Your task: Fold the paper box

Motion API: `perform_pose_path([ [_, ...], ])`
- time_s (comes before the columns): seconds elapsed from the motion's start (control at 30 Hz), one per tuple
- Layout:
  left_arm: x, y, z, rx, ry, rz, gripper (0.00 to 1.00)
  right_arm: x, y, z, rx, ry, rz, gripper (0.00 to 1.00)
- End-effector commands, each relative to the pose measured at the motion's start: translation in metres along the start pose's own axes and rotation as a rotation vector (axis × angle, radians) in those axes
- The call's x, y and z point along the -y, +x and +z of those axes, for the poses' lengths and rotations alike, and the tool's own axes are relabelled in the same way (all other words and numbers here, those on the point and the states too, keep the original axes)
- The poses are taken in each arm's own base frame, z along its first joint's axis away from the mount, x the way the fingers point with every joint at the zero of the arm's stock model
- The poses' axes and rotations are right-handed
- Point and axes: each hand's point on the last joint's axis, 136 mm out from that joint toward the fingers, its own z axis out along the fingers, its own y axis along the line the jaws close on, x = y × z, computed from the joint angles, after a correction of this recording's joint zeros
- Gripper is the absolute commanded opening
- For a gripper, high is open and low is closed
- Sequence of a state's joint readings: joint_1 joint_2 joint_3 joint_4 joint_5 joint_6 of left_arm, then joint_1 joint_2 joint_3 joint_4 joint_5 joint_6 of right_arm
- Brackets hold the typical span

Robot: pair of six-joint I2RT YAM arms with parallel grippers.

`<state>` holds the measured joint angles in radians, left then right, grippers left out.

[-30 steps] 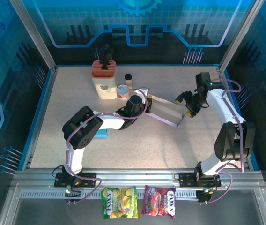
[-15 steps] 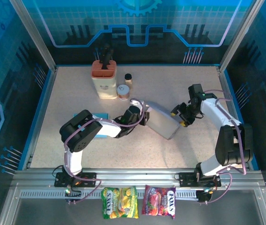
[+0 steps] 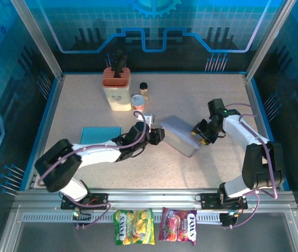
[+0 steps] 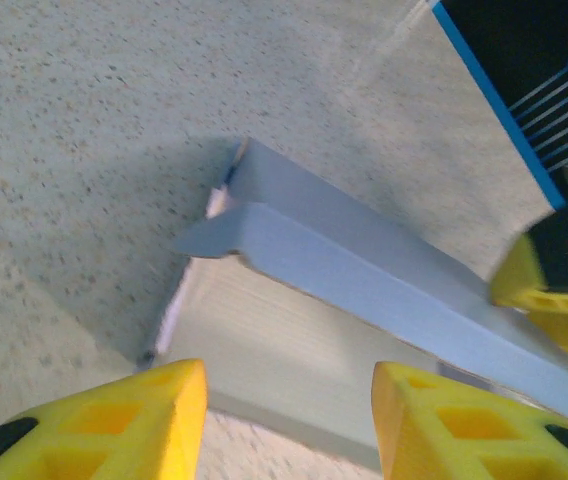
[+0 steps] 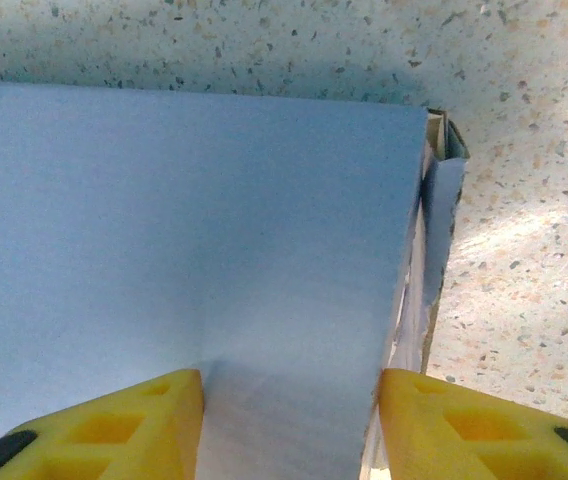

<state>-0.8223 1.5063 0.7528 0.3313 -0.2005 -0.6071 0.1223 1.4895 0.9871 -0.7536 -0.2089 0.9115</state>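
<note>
— Where's the paper box (image 3: 179, 135)?

— Half-formed, just ahead of the left hand (image 4: 289, 390), which gapes empty. The right hand (image 5: 289, 400) straddles a panel (image 5: 164, 220); can't tell if it grips.

— Next?

— Mid-fold, I'd say: pinch that panel, crease it against the counter (image 3: 86, 105).

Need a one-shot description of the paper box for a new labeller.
Start at the speckled table and find its middle, where the left gripper and right gripper face each other. The paper box lies between them: a half-folded pale grey-blue carton with a raised panel, unlike the flat, brighter blue sheet to its left or the beige holder at the back.
</note>
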Motion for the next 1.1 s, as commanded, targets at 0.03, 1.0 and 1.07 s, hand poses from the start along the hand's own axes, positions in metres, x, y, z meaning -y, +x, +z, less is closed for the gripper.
perform_pose_path([
  [0.03, -0.003, 0.005, -0.042, -0.158, -0.117, -0.083, 0.49, 0.003, 0.001, 0.000, 0.028, 0.051, -0.091, 0.50],
  [1.0, -0.031, -0.038, 0.069, -0.616, 0.045, -0.151, 0.59, 0.032, 0.020, 0.045, -0.080, 0.212, -0.270, 0.60],
  [1.07, -0.029, -0.034, 0.070, -0.620, 0.067, -0.155, 0.58, 0.032, 0.019, 0.046, -0.078, 0.212, -0.283, 0.57],
])
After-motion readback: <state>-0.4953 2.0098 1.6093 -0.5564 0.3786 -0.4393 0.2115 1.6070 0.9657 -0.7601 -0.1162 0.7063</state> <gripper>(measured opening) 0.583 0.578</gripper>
